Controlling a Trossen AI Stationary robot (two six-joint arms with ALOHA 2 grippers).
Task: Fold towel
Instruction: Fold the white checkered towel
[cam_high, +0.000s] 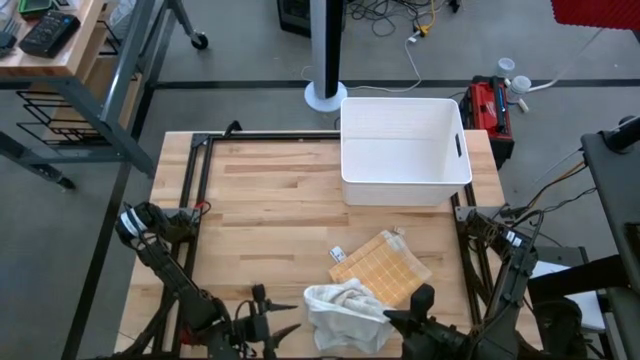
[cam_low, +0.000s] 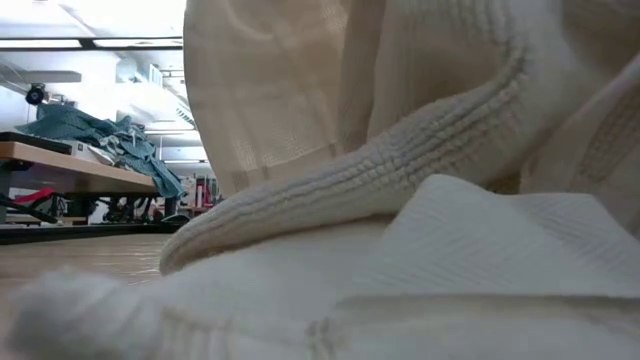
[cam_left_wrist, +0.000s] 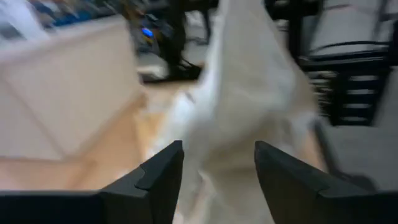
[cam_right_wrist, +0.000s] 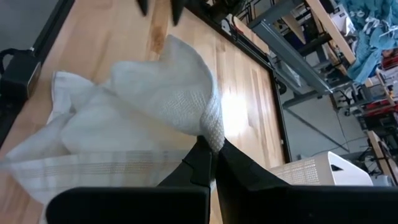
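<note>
The towel (cam_high: 362, 291) lay at the near edge of the wooden table (cam_high: 270, 190), toward the right of centre, bunched into a white, ribbed heap, with a separate cloth spread flat behind it, showing a tan checked weave. A small white tag (cam_high: 338, 254) stuck out at the flat cloth's far left corner; whatever was printed on it was too small to read.

The right gripper (cam_right_wrist: 211, 163) had its fingers pressed together on a fold of the white cloth, pinching it up into a peak above the tabletop. The left gripper (cam_high: 283, 331) sat just beside the heap's left side, its fingers (cam_left_wrist: 160, 177) standing apart with nothing between them, the cloth hanging in front of them in its wrist view.

From table height, the towel's ribbed folds (cam_low: 400, 180) filled nearly everything and blocked the view of both arms and the rest of the table.

Behind the towel, at the table's far right, stood an empty white plastic bin (cam_high: 404, 150) with a handle slot in its side. Past the table, a red toolbox (cam_high: 489, 108) rested on the floor next to the bin, and a white pole's round base (cam_high: 326, 95) stood by the bin's left corner. A workbench (cam_low: 70, 165) in the room carried a pile of teal cloth (cam_low: 105, 135).
</note>
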